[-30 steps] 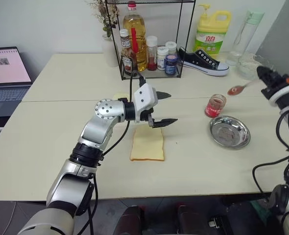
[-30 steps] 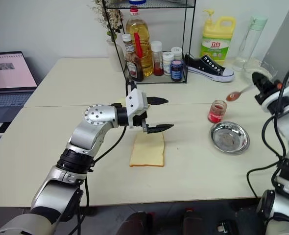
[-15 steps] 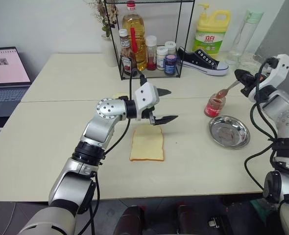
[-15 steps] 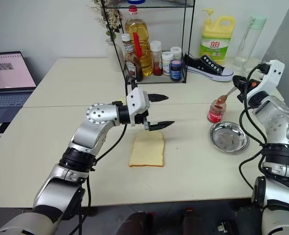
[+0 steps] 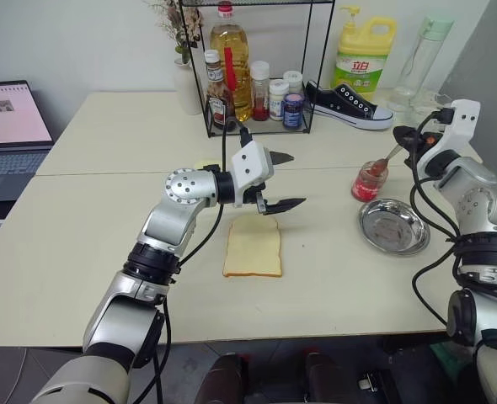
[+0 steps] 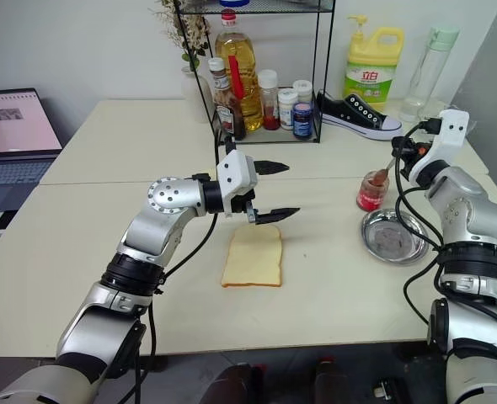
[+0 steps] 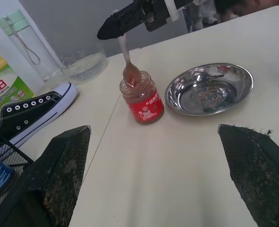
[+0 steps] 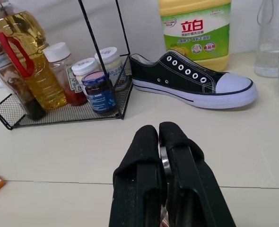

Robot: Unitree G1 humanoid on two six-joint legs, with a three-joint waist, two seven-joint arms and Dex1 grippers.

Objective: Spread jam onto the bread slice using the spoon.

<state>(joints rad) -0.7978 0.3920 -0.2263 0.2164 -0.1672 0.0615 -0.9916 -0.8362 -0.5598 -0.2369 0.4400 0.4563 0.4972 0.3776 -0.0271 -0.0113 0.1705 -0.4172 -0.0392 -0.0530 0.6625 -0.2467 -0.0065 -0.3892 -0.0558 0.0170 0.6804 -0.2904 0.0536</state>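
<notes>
Right gripper point(image 6: 399, 152) clamped on spoon point(image 7: 128, 60) handle; spoon slants steeply, bowl down at mouth of jam point(image 7: 142, 100) jar. Left gripper point(image 5: 284, 180) wide open, empty, above bread slice point(image 5: 253, 247), which lies flat mid-table

we count 1 bread slice point(image 5: 253, 247) mid-table, plus 1 pale scrap point(image 5: 205, 165) further back. 1 jam jar point(image 5: 370, 181) w/ 1 spoon point(image 7: 128, 66) in it, 1 steel dish point(image 5: 393, 225) toward the right edge. 1 wire rack point(image 5: 257, 63) at the back w/ approx 6 bottles & jars. 1 shoe point(image 5: 350, 106), 1 detergent jug point(image 5: 363, 55), 1 clear bottle point(image 5: 425, 59), 1 laptop point(image 5: 11, 126) off the left edge. 2 grippers: left point(image 5: 280, 181), right point(image 6: 400, 154).
</notes>
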